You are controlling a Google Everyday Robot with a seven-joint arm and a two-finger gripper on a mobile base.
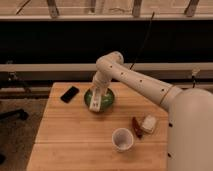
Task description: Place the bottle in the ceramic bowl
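The green ceramic bowl (pixel 107 101) sits at the back middle of the wooden table (pixel 75 135). The small white bottle (pixel 94 103) is over the bowl's front left part, at the end of my arm. My gripper (pixel 96 96) hangs at a slight tilt over the bowl, right at the bottle's top. The arm covers part of the bowl's inside, and I cannot tell whether the bottle rests on the bowl's bottom.
A black phone (pixel 69 93) lies left of the bowl. A white cup (pixel 122 138) stands at the front. A white squarish block (pixel 149 123) and a dark red object (pixel 136 127) lie to the right, near my arm's base.
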